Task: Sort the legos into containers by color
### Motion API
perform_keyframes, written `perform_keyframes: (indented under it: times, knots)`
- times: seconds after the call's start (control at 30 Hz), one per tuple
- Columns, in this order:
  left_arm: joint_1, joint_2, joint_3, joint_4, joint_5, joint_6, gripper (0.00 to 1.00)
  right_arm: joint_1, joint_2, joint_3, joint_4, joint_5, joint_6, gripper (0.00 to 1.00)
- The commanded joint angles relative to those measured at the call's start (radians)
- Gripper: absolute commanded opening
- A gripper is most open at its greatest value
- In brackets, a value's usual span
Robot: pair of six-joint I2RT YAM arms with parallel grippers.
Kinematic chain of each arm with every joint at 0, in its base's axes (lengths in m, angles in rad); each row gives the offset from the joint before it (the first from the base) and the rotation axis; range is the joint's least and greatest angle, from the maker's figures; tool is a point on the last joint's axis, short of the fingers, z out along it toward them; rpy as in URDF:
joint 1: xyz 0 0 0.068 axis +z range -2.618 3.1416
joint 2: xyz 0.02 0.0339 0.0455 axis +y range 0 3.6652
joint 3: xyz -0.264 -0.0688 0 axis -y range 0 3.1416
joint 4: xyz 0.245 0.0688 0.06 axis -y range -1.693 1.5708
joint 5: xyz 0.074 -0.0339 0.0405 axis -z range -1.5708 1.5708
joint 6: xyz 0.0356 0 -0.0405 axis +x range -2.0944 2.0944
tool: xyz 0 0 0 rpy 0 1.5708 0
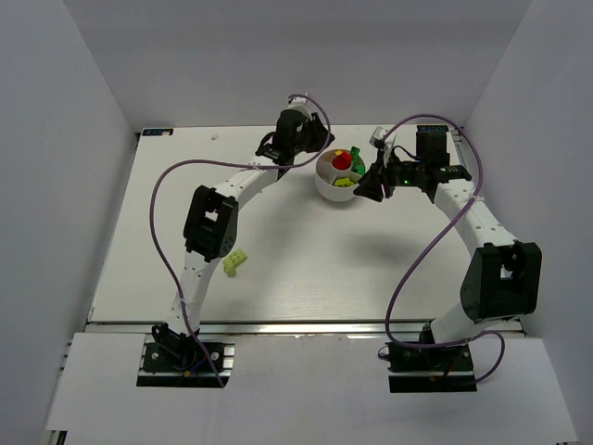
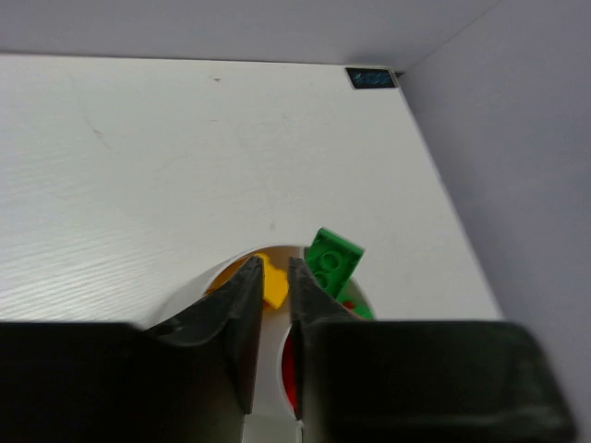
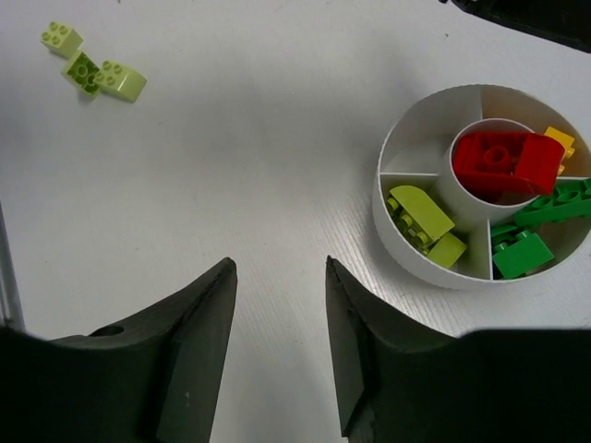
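Closest to the lens, my right gripper (image 3: 280,277) is standing about half open with nothing between its fingers, only bare table (image 3: 231,166) showing in the gap. It is hovering just beside the dish (image 3: 406,263), apart from its wall. My left gripper (image 2: 274,269) is hanging over the dish's edge on the other side, its fingers parted by a narrow slit and gripping nothing; the dish is showing through the gap.

Most of the sorting is looking done. A red brick (image 3: 503,161) is sitting in the centre cup. Lime bricks (image 3: 420,217) are lying in one wedge, and green bricks (image 3: 531,245) are filling the next, one of them tilting up. A yellow brick (image 3: 559,140) is resting in a wedge behind the cup.

What is remaining, as I am judging it, is the loose cluster (image 3: 92,66): three small lime-toned bricks lying on the table well apart from the dish, by my left arm's elbow in the top view. Those are needing to go into the lime wedge, and neither gripper is near them.
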Motion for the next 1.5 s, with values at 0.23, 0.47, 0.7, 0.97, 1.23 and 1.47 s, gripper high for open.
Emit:
perform_keyframes:
  times: [0.23, 0.47, 0.7, 0.97, 1.23, 1.47]
  knots:
    - [0.037, -0.692, -0.576, -0.038, -0.327, 0.101, 0.2, 0.118, -0.023, -0.035, -0.055, 0.016, -0.334, 0.89]
    - [0.17, -1.24, -1.039, -0.288, -0.37, -0.028, 0.85, 0.334, 0.145, 0.125, -0.592, -0.156, -1.119, 0.81]
    - [0.179, -1.576, -1.2, -0.659, -0.436, -0.195, 0.86, 0.571, 0.442, 0.413, -0.689, -0.11, -1.108, 0.43]
    - [0.179, -1.912, -1.317, -0.793, -0.525, -0.384, 0.86, 0.753, 0.549, 0.451, -0.358, 0.013, -0.848, 0.64]
    - [0.179, -1.943, -1.234, -0.952, -0.568, -0.389, 0.86, 0.79, 0.713, 0.567, -0.108, 0.094, -0.544, 0.73]
    - [0.179, -2.002, -1.223, -0.994, -0.582, -0.425, 0.86, 0.792, 0.762, 0.598, -0.003, 0.138, -0.433, 0.73]
